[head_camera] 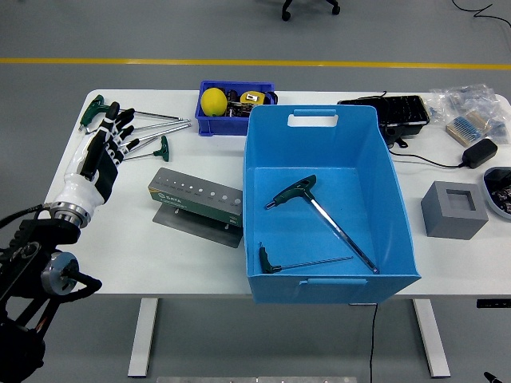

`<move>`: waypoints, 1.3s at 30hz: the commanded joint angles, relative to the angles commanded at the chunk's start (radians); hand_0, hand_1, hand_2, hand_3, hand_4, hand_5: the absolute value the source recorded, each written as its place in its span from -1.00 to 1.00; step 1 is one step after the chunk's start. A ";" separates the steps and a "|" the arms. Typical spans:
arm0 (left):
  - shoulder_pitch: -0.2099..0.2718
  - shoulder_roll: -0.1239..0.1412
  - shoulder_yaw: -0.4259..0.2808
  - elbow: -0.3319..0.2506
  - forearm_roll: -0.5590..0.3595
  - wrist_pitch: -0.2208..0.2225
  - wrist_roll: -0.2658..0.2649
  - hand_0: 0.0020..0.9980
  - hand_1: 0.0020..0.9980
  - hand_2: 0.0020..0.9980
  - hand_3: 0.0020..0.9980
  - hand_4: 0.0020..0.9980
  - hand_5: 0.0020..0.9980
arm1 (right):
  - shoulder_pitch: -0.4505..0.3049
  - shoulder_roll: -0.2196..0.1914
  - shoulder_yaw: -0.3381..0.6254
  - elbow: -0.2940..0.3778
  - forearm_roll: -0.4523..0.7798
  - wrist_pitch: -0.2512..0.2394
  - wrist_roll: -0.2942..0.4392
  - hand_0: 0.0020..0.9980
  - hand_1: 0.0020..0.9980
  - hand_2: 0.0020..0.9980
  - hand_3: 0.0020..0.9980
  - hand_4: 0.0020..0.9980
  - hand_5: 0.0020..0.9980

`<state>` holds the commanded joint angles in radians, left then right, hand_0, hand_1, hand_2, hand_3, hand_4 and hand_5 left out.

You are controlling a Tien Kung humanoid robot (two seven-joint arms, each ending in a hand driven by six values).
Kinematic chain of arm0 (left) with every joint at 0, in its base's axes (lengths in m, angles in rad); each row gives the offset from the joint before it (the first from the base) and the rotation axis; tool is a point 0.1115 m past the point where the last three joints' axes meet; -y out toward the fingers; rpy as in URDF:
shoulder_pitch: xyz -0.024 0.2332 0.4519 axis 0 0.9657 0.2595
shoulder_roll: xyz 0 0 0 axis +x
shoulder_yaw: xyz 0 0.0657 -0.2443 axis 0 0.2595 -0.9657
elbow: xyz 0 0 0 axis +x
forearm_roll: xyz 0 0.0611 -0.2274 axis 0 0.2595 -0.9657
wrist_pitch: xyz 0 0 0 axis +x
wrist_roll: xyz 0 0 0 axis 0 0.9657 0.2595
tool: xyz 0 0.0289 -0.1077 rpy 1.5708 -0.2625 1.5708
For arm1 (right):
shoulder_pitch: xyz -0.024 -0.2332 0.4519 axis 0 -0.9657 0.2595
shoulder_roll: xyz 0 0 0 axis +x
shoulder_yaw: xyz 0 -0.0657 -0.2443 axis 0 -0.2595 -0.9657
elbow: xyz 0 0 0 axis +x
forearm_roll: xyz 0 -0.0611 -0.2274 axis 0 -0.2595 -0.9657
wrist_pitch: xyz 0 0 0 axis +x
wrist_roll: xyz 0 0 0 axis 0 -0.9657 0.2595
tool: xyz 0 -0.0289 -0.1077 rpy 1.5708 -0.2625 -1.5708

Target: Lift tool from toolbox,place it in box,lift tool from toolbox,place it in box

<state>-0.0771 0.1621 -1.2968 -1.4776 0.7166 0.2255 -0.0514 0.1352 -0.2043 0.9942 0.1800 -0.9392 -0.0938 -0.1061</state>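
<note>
Head view: left hand (102, 152) is hovering over the counter's (128, 231) left end, fingers spread, holding nothing, just above the green-handled T-wrenches (136, 128). Two wrenches are already lying in the blue box (315, 144): a big one (319, 211) mid-floor, a thin one (303, 262) by the near wall. Toolbox (196, 203) is sitting between hand and box.

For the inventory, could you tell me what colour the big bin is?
Blue; the bin shows clearly in the head view.
</note>
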 joint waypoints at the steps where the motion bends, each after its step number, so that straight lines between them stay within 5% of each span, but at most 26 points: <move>1: 0.026 -0.016 -0.013 -0.008 -0.016 0.001 -0.011 0.78 0.80 0.83 0.62 1.00 0.80 | -0.001 0.001 0.000 0.000 -0.001 0.000 -0.001 0.46 0.33 0.43 0.30 0.83 0.61; 5: 0.082 -0.053 -0.056 -0.027 0.008 -0.024 -0.015 0.78 0.80 0.83 0.62 1.00 0.80 | -0.004 0.000 0.002 0.000 -0.007 0.001 -0.004 0.46 0.33 0.43 0.30 0.83 0.61; 9: 0.067 -0.047 -0.075 -0.025 0.052 -0.069 0.025 0.79 0.81 0.82 0.59 1.00 0.79 | -0.002 0.000 0.007 0.000 -0.017 0.002 -0.005 0.46 0.33 0.43 0.30 0.83 0.61; 20: 0.037 -0.048 -0.081 -0.038 0.125 -0.054 -0.028 0.79 0.83 0.83 0.58 1.00 0.89 | 0.007 -0.004 0.013 0.000 -0.016 0.001 -0.005 0.46 0.34 0.43 0.30 0.82 0.61; 28: 0.040 -0.053 -0.081 -0.041 0.222 -0.005 -0.119 0.81 0.91 0.91 0.59 1.00 0.92 | 0.004 -0.004 0.008 0.000 -0.006 -0.001 -0.005 0.46 0.34 0.43 0.30 0.83 0.61; 39: 0.043 -0.057 -0.096 -0.031 0.240 -0.001 -0.133 0.80 0.88 0.89 0.59 1.00 0.96 | 0.012 -0.005 0.016 0.000 -0.013 0.000 -0.003 0.46 0.34 0.43 0.30 0.83 0.60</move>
<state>-0.0345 0.1053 -1.3924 -1.5086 0.9570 0.2242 -0.1843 0.1472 -0.2095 1.0102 0.1800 -0.9527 -0.0943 -0.1095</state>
